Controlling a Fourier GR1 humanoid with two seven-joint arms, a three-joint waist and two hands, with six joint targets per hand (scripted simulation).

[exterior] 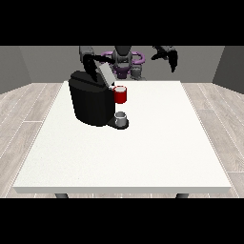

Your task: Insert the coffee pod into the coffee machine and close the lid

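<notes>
With the hand at the view's left (88, 62) behind the machine (90, 102) near its raised lid (106, 74), fingers unreadable, and the other hand (167, 55) relaxed aloft, a skewed push could jam the lid; a grey thing (121, 116) sits at the machine's base.

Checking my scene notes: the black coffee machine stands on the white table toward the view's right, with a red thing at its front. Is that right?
Not quite. The front view shows the black coffee machine on the white table toward the view's left, not its right. The red thing at the machine is indeed at its front.
</notes>
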